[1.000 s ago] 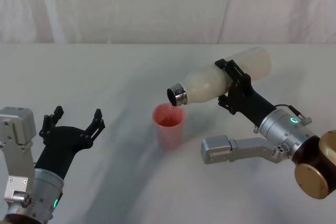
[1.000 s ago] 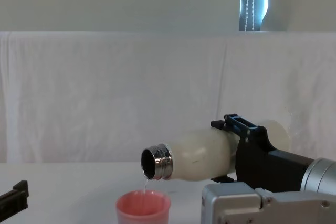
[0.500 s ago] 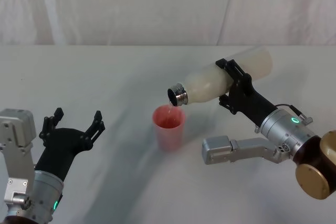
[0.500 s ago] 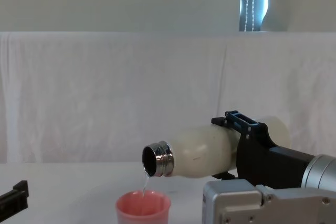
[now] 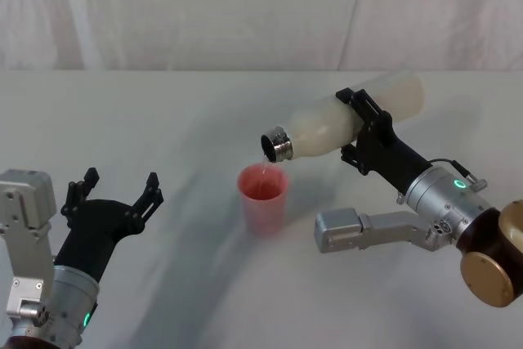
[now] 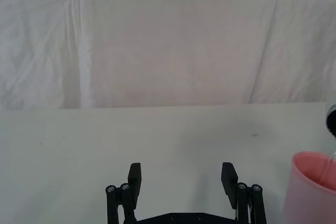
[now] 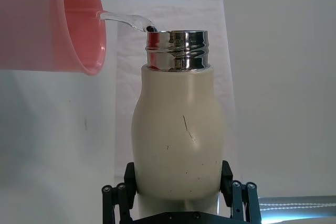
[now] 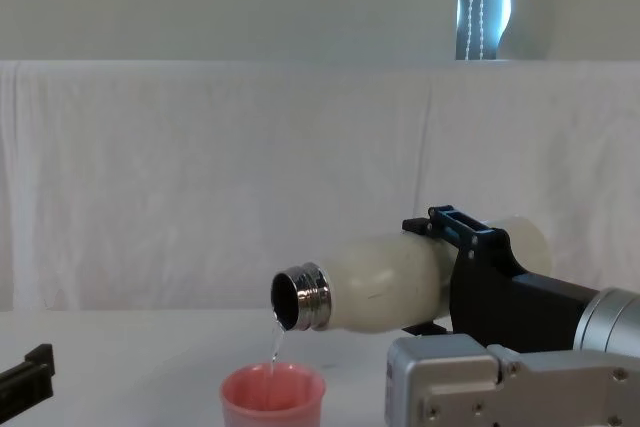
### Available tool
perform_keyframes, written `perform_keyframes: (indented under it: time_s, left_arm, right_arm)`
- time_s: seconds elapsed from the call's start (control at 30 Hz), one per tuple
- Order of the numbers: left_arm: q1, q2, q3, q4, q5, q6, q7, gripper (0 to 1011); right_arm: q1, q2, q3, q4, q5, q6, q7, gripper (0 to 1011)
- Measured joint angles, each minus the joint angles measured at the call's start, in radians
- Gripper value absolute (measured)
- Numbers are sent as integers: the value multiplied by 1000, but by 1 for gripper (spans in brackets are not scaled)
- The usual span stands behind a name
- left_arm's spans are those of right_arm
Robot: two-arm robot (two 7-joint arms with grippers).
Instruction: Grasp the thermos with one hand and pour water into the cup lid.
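The cream-white thermos (image 5: 323,128) lies nearly level in the air, its steel neck tipped down toward the left. My right gripper (image 5: 353,128) is shut around its body, seen in the chest view as the right gripper (image 8: 440,274). A thin stream of water (image 8: 275,342) falls from the neck into the pink cup lid (image 5: 263,198), which stands upright on the table just below. In the right wrist view the thermos (image 7: 178,140) points up the picture, with the cup lid (image 7: 58,19) to the left of its mouth. My left gripper (image 5: 121,177) hovers open and empty at the near left.
A white cloth hangs as a backdrop behind the table. The right arm's silver link (image 5: 359,230) sits low, just right of the cup lid. The cup lid (image 6: 315,182) shows at the edge of the left wrist view, beyond my open left gripper (image 6: 181,171).
The thermos neck has risen a little while water keeps running into the cup lid. The left arm has barely shifted.
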Motion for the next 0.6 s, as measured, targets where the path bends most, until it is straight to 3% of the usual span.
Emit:
perform_keyframes:
  time_s: [0.6]
  left_arm:
    - [0,0,0,0,0,0,0,1001]
  right_arm:
    - [7,0,0,1,2,0,3,951]
